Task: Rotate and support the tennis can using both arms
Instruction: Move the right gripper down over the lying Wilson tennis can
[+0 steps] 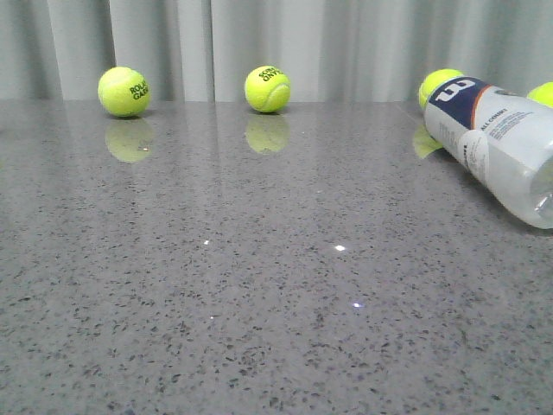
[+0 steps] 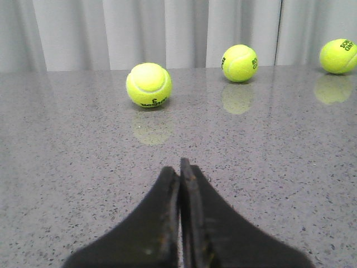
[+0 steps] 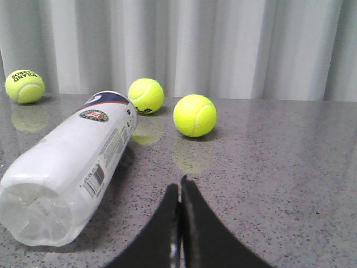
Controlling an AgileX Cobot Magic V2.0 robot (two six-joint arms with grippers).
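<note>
The tennis can lies on its side at the right of the grey table, its navy Wilson end toward the back. It also shows in the right wrist view, its clear end near the camera. My right gripper is shut and empty, a little to the side of the can, apart from it. My left gripper is shut and empty over bare table, facing a tennis ball. Neither arm shows in the front view.
Tennis balls sit along the back: one at far left, one at centre, two behind the can. Grey curtain closes the back. The speckled table stretches to the front.
</note>
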